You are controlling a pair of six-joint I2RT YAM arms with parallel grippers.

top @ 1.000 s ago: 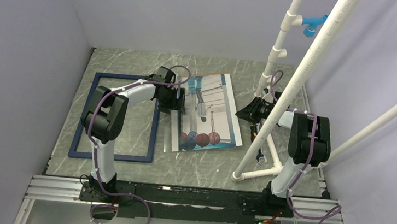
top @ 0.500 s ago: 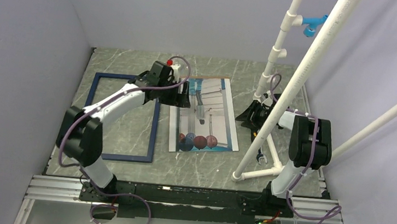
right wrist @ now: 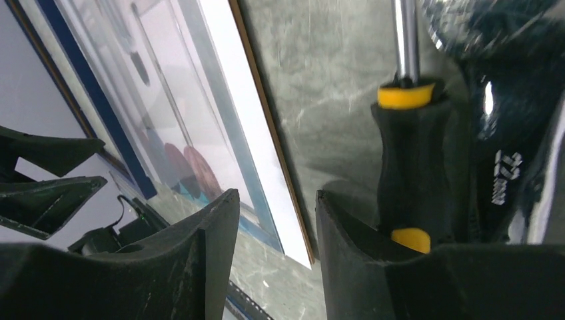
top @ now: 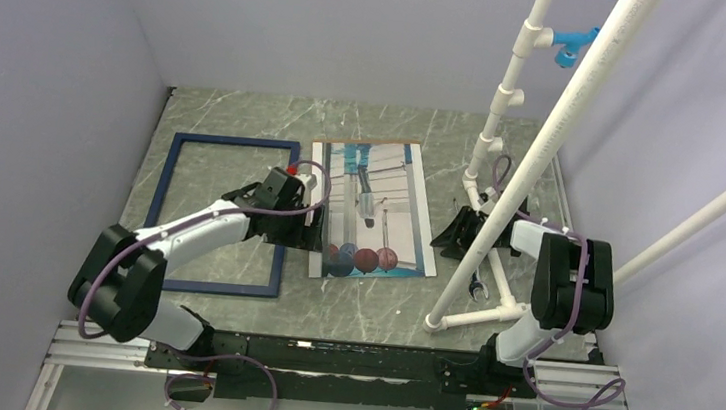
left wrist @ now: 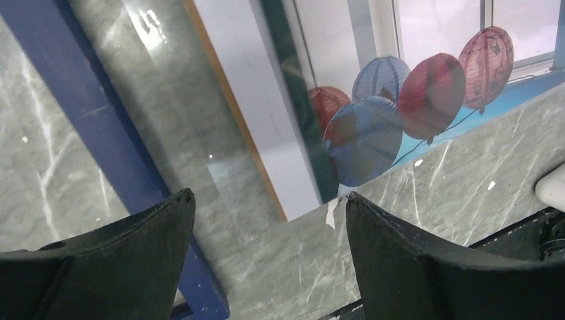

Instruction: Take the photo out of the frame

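- Grey marbled table [top: 247, 114] is walled in by plain pale panels; a white pipe rig [top: 533, 171] is stood at the right.
- The frame [top: 235, 140] is laid flat at the left, with bare table seen inside it.
- The photo [top: 373, 211] is laid face up just beside the frame's right bar, with a strip of table seen between them.
- The left claw [left wrist: 266, 207] is held wide apart and empty over the photo's near left corner.
- The right claw [right wrist: 276, 200] is parted a little with nothing gripped, beside a black-and-yellow screwdriver [right wrist: 410, 167].
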